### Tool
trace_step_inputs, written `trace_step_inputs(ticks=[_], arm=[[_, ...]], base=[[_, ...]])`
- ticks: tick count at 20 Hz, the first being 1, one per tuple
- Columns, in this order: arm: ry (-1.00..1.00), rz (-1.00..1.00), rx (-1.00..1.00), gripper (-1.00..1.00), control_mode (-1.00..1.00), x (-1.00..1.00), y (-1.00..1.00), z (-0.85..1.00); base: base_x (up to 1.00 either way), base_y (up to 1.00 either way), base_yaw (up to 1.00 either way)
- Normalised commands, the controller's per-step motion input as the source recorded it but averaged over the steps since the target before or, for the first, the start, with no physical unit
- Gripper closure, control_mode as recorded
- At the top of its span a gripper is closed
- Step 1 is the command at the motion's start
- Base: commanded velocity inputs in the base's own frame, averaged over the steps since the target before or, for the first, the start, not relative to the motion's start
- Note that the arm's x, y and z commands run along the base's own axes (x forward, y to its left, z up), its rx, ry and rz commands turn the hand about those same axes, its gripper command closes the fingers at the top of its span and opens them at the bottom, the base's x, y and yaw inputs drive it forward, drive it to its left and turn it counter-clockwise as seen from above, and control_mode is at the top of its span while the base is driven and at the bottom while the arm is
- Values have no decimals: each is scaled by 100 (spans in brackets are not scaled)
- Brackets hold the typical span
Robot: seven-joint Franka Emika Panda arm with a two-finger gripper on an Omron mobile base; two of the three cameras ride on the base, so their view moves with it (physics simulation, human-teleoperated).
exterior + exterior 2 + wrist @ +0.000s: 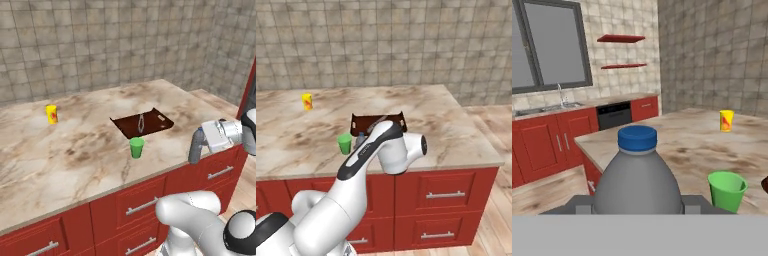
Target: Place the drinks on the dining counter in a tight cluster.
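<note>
A wall of small grey-brown tiles stands behind the marbled tabletop. On it sit a yellow cup, a green cup and a dark tray. The gripper holds a grey bottle with a blue cap, near the tabletop's edge beside the green cup.

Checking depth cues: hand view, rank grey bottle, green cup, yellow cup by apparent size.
1. Grey bottle, largest, but it is nearest the camera.
2. Green cup.
3. Yellow cup, smallest, also farthest; true sizes unsure.
</note>
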Motion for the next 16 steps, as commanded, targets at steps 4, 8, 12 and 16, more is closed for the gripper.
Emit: trace_step_inputs(ticks=[4,8,12,16], arm=[[0,0,0,100,100,0,0,0],[0,0,0,100,100,0,0,0],[0,0,0,100,100,0,0,0],[0,0,0,100,100,0,0,0]], base=[[32,-35,25],[32,-35,25],[39,-31,26],[47,-32,20]])
